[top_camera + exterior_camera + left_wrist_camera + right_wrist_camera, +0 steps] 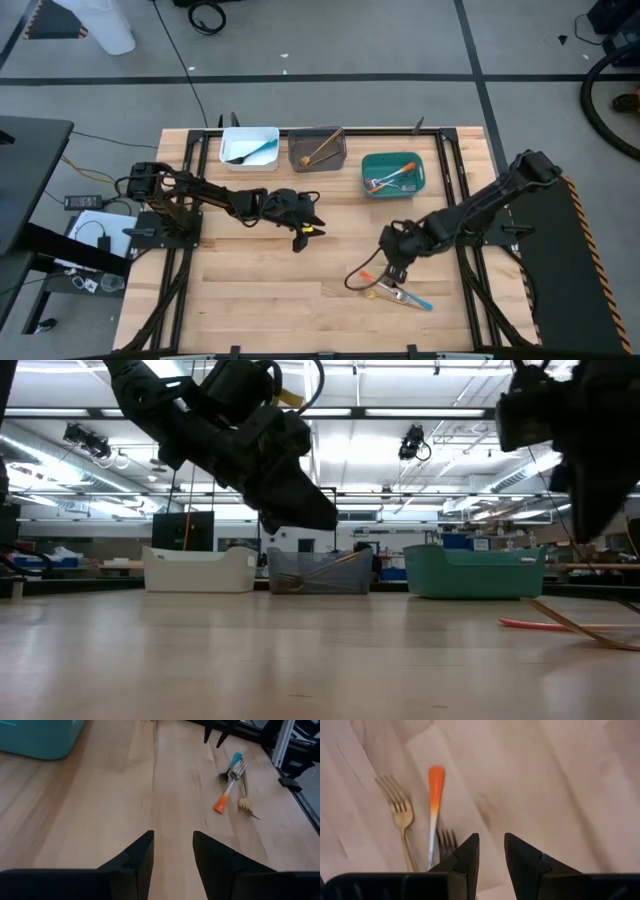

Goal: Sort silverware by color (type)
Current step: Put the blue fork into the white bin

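Observation:
Three loose forks lie flat in a small pile on the table's near right part: an orange-handled one, a golden one and a blue-handled one. My right gripper hovers well above the wood beside this pile, open with a narrow gap, nothing between its fingers. My left gripper is open and empty over the table's middle, with the pile farther off. A blue fork lies in the white bin, a golden one in the grey bin, orange ones in the teal bin.
The three bins stand in a row along the table's far edge, white on the left, grey in the middle, teal on the right. Bare wood lies between the two grippers and toward the near edge. A black frame borders the table's sides.

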